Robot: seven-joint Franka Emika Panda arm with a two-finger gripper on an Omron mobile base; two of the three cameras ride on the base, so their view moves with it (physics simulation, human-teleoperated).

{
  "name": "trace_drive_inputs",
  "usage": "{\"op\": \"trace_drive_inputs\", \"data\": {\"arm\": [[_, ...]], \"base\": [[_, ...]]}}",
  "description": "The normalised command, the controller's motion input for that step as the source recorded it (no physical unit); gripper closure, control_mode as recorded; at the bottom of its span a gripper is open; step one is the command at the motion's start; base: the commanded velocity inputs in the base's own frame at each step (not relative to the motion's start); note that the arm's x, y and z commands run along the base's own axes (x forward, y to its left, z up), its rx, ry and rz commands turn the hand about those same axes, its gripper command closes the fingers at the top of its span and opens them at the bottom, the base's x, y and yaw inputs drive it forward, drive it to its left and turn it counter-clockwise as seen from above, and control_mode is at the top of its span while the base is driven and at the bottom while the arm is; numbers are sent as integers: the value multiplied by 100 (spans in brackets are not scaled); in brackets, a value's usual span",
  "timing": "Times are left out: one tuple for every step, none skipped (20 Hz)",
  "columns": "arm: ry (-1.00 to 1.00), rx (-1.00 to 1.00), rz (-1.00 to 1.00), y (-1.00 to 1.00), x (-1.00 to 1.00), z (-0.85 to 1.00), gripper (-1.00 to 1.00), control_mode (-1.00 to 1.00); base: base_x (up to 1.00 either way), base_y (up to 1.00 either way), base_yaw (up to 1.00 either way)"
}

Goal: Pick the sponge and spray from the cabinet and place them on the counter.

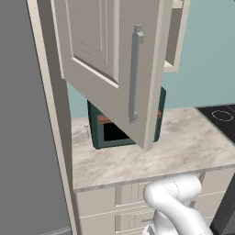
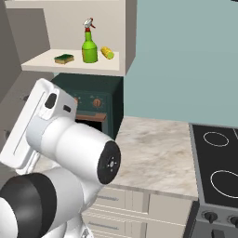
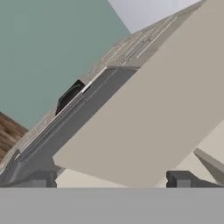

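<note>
Gripper (image 3: 109, 183) jaws stood wide, empty; reaching the sponge (image 2: 64, 58) risked toppling the adjacent spray (image 2: 89, 44).

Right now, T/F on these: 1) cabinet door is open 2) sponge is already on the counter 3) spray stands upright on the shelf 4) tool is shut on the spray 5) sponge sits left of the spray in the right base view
1) The cabinet door is open. True; it swings out over the counter.
2) The sponge is already on the counter. False; it lies on the cabinet shelf.
3) The spray stands upright on the shelf. True.
4) The tool is shut on the spray. False; its jaws stand open with nothing between them.
5) The sponge sits left of the spray in the right base view. True; a small yellow thing lies on the spray's other side.
</note>
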Motion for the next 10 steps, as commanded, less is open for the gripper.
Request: {"op": "trace_drive_inputs", "data": {"arm": [[-1, 6, -5, 0, 43, 0, -100, -100], [0, 3, -8, 0, 44, 0, -100, -100], [0, 3, -10, 0, 44, 0, -100, -100], [0, 3, -13, 0, 47, 0, -100, -100], [0, 3, -15, 0, 44, 0, -100, -100], [0, 3, -17, 0, 44, 0, -100, -100], [0, 3, -19, 2, 42, 0, -100, -100], [0, 3, -21, 2, 38, 0, -100, -100], [0, 1, -22, 6, 33, 0, -100, -100], [0, 2, -23, 2, 29, 0, -100, -100]], "base": [[0, 0, 0], [0, 0, 0], [0, 0, 0], [0, 0, 0], [0, 0, 0], [0, 0, 0], [0, 0, 0], [0, 0, 0], [0, 0, 0], [0, 0, 0]]}}
